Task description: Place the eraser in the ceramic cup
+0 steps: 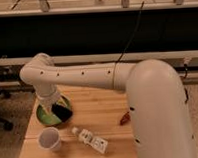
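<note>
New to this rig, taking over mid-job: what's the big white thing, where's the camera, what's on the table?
The big white shape is the robot's single arm, seen by one camera looking down from above. It reaches to the picture's left, and its gripper hangs over the green plate. The black eraser is right at the gripper, by that plate; whether it is gripped, I cannot tell. Also on the wooden table: the white ceramic cup, upright, a labelled bottle on its side, and a small red-orange object.
</note>
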Action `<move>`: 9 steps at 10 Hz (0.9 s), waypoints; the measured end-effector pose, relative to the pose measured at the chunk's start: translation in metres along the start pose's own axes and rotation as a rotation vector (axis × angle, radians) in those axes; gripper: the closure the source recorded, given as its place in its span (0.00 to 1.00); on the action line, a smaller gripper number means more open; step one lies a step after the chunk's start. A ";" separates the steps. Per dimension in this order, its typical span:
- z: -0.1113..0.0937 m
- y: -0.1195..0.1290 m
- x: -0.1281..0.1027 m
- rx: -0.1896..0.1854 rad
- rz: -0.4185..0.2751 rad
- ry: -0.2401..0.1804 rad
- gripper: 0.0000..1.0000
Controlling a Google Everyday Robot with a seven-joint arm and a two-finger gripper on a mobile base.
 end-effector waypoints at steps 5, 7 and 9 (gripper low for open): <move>-0.010 -0.015 -0.014 0.000 -0.045 0.006 1.00; -0.002 -0.026 -0.031 0.018 -0.057 0.008 1.00; 0.013 -0.033 -0.042 0.045 -0.066 0.013 1.00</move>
